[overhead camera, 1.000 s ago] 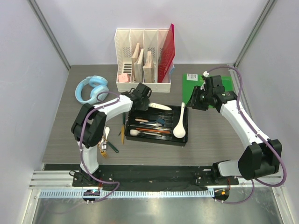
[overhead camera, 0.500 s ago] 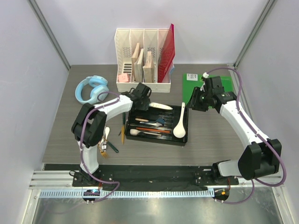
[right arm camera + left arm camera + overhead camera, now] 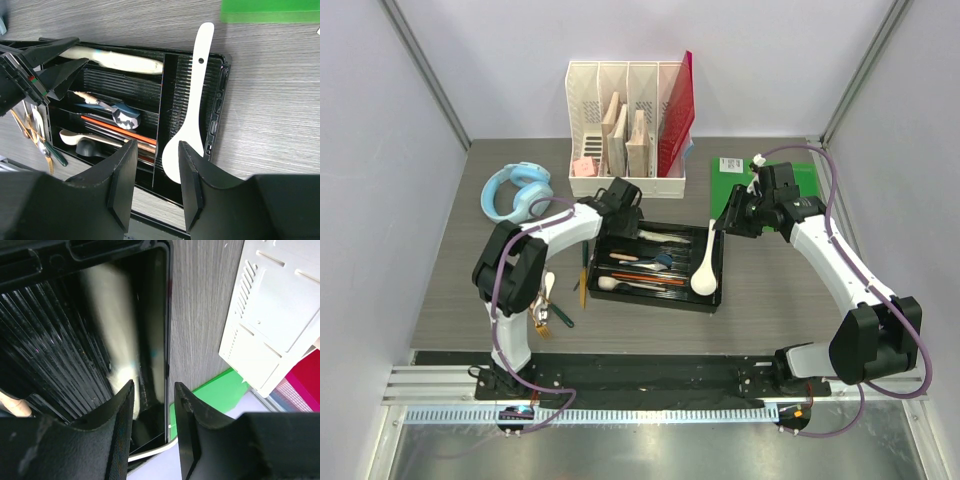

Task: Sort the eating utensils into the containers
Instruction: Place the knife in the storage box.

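My left gripper [image 3: 153, 386] sits over the far left corner of the black tray [image 3: 220, 107], jaws apart with nothing between them. A cream knife [image 3: 120, 59] lies along the far compartment, blurred in my left wrist view. My right gripper [image 3: 157, 145] hovers above the tray's right end, jaws apart and empty. The big white spoon [image 3: 192, 120] lies in the right-hand compartment, handle poking over the far rim. A few utensils [image 3: 548, 300] lie on the worktop [image 3: 770, 290] left of the tray

A white file organizer [image 3: 626, 130] with wooden boards [image 3: 613, 125] and a red folder [image 3: 677, 115] stands at the desk's [image 3: 450, 290] back, between blue headphones [image 3: 516, 191] and a green sheet [image 3: 724, 190].
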Tool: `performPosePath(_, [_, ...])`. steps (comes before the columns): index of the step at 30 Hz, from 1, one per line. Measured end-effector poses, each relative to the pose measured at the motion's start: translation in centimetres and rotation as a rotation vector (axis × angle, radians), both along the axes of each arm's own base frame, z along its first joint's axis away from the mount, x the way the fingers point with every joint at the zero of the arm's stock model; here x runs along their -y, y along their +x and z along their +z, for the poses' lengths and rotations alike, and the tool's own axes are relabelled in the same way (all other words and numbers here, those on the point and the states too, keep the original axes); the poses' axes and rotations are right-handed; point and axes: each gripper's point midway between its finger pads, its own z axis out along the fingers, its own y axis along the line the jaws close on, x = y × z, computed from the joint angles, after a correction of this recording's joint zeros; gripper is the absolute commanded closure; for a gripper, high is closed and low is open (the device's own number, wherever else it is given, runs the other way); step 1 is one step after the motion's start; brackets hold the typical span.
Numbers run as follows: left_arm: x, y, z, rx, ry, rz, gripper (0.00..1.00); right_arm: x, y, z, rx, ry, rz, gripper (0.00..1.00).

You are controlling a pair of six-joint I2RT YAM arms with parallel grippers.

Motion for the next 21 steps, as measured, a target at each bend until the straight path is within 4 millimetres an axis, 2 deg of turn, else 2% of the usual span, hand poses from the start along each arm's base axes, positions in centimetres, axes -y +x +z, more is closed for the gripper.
performPosePath(8, [0.0,0.1,1.2,0.017,-0.019,-0.002,0.62,0.0,-0.1,-0.2,-0.006,0.004,-0.002,0.57])
performPosePath(13, [-0.5,0.3,4.1,0.077,-0.023,-0.031,0.62,-0.1,0.0,-0.2,-0.003,0.006,-0.001,0.57])
performPosePath(16, [-2.4,0.3,6.3,0.108,0.004,-0.044,0.62,-0.1,-0.2,-0.4,-0.009,0.005,-0.001,0.57])
performPosePath(19, [-6.2,-0.2,7.6,0.113,0.091,-0.068,0.51,-0.1,-0.2,-0.5,-0.013,0.007,-0.004,0.57])
performPosePath(21, [-9.2,-1.0,7.7,0.109,0.162,-0.085,0.48,-0.1,-0.2,-0.5,-0.012,0.009,-0.006,0.57])
